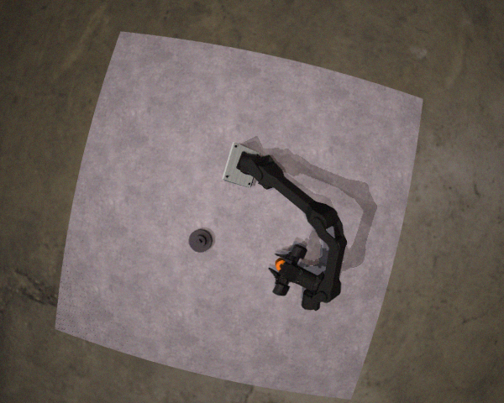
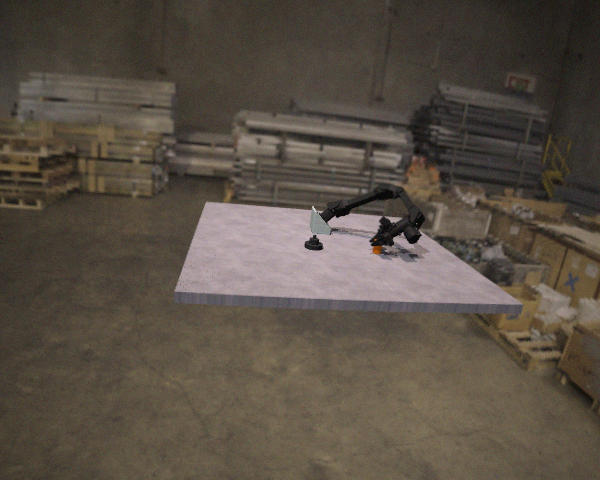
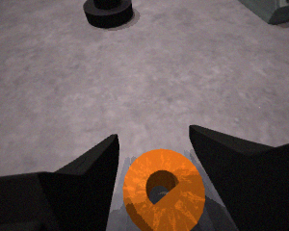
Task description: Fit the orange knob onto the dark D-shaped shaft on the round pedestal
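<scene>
The orange knob [image 1: 279, 263] [image 2: 377, 250] [image 3: 183, 204] stands upright on the table, its D-shaped hole facing up; the hole's flat side runs diagonally in the wrist view. My gripper [image 1: 273, 262] [image 3: 153, 135] is open around the knob, with a gap on each side of it in the wrist view. The round dark pedestal [image 1: 194, 243] [image 2: 313, 246] [image 3: 109, 19] stands apart from the knob, to its left in the top and exterior views and at the upper left in the wrist view. Its shaft [image 1: 201, 239] [image 2: 314, 237] points up, bare. The shaft's flat side cannot be made out.
The pale grey-green mounting block [image 1: 232, 166] [image 2: 318, 223] [image 3: 285, 12] at the arm's base stands behind the pedestal in the exterior view. The arm bends around the right side of the table [image 1: 156, 108] [image 2: 269, 279].
</scene>
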